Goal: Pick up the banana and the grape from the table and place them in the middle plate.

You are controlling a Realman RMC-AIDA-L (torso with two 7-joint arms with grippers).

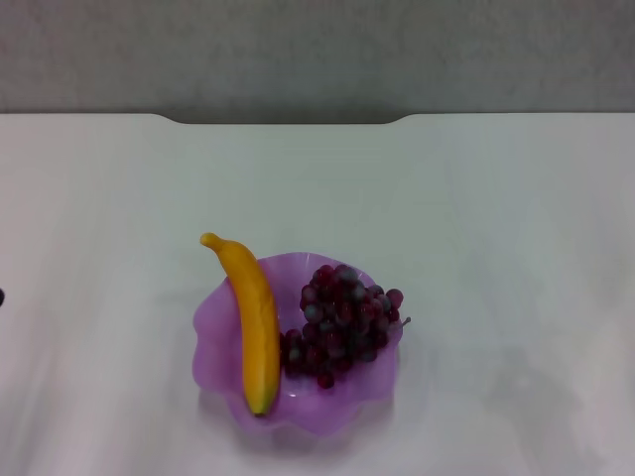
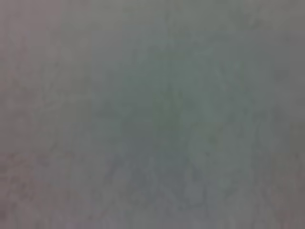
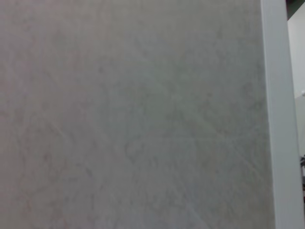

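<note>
The banana (image 1: pixel 254 325) lies in the left half of the purple middle plate (image 1: pixel 213 327), its stem end sticking out over the far rim and its dark tip near the front. The bunch of dark red-purple grapes (image 1: pixel 342 322) lies in the right half of the same plate, beside the banana. The plate stands on the white table (image 1: pixel 476 218), near its front middle. Neither gripper shows in the head view. The left wrist view shows only a plain grey surface. The right wrist view shows a plain grey surface (image 3: pixel 133 119) and its white edge (image 3: pixel 279 119).
The table's far edge has a shallow notch (image 1: pixel 288 119), with a grey upright panel beyond. A small dark speck shows at the head view's left border (image 1: pixel 1 296).
</note>
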